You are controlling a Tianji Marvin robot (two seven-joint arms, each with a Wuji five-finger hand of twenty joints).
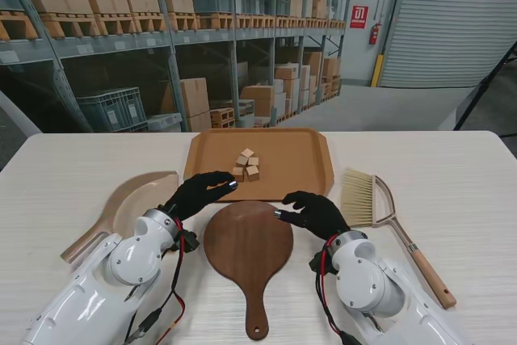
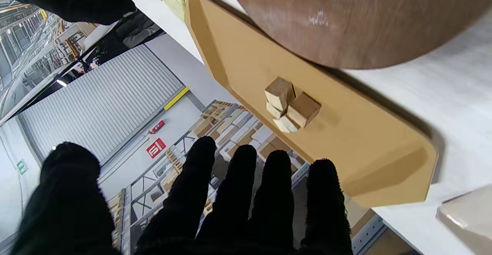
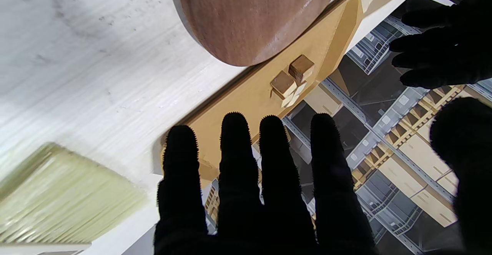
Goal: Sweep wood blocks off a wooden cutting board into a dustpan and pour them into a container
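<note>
Blocks (image 1: 247, 164) sit clustered in the tray (image 1: 299, 169), none on the board (image 1: 249, 248) just nearer to me. Dustpan (image 1: 129, 204) lies left, brush (image 1: 380, 216) right. Left hand (image 1: 198, 191) and right hand (image 1: 315, 212) hover by the board, fingers spread, holding nothing.
</note>
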